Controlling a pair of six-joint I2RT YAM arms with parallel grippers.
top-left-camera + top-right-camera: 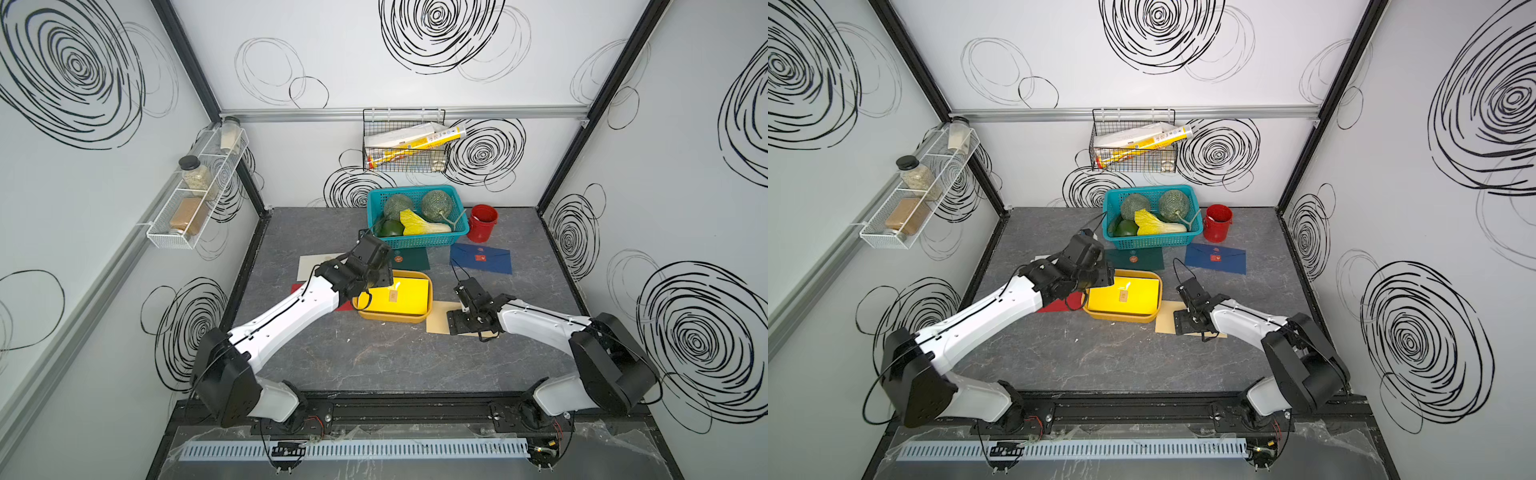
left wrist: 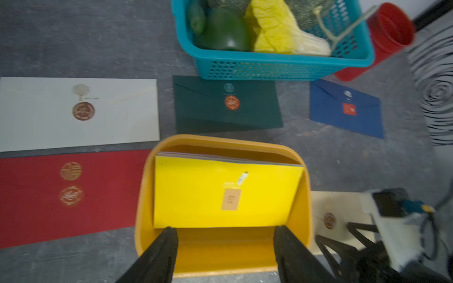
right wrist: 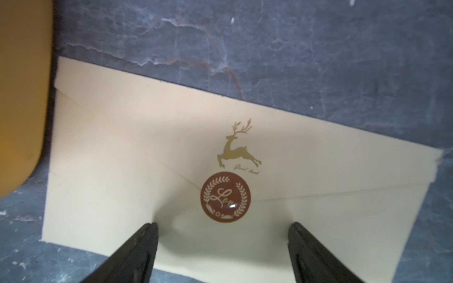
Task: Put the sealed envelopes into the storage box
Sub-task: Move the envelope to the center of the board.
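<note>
Grey marbled tabletop [image 1: 374,357] inside a white booth with black scribble swirls on the walls, that's the setup. The storage box [image 1: 390,318] sits mid-table, and the yellow envelope [image 2: 196,196] lies flat inside it on top, with a few other paper edges peeking out from under its far end.

My left gripper [image 2: 224,229] hovers over the near end of the box, fingers spread wide with nothing between them. My right gripper [image 3: 223,224] is just right of the box, low over the beige envelope [image 3: 122,159]. Its fingers are spread too, one on each side of the brown round seal [image 3: 225,197]. Can't tell whether the tips actually touch the paper. That beige one lies flat on the table, one corner close to the box's right wall.

Outside the box:
- white envelope [image 2: 117,115] off the far left corner
- red envelope [image 2: 110,191] right up against the left wall
- dark green envelope [image 2: 208,115] just behind the box
- navy envelope [image 2: 362,117] behind it and off to the right

Further back from the box, the teal basket [image 2: 269,68] of veg butts up to the green one, with the red bucket [image 2: 389,27] beside it.
</note>
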